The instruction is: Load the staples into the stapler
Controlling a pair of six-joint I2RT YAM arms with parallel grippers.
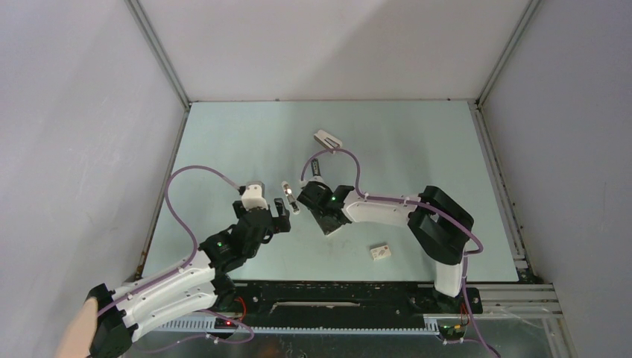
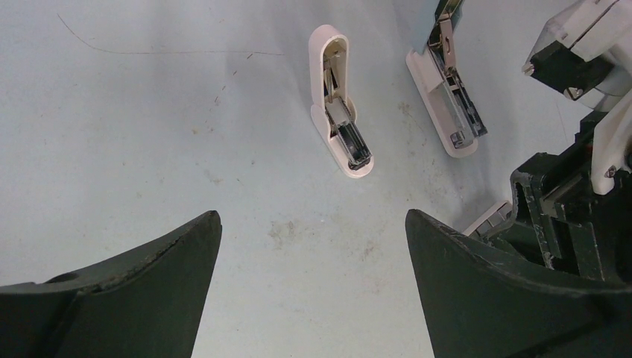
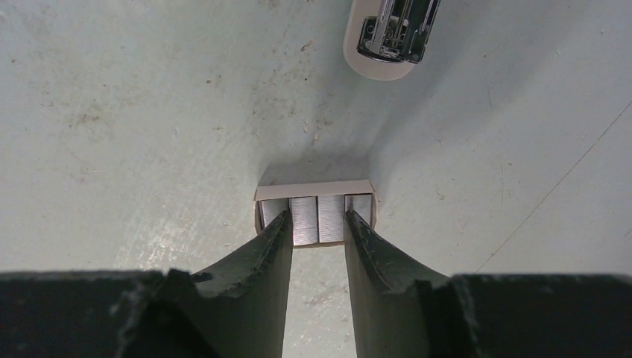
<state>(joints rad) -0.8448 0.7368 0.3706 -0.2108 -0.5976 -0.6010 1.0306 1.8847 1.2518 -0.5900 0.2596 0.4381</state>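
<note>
Slim stapler (image 1: 287, 191) lies near-to-far; reaching left, my half-spread right claw (image 3: 318, 218) flanks ribbed grey metal staples (image 3: 330, 216), pinch unclear.

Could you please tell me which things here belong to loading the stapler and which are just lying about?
Job: staples, stapler.
Lying about: cream stapler, wedge stapler, box.

Robot lab: walled table (image 1: 402, 149), two bolted arms (image 1: 380, 210)

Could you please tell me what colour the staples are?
The staples are silver-grey; right wrist view.
</note>
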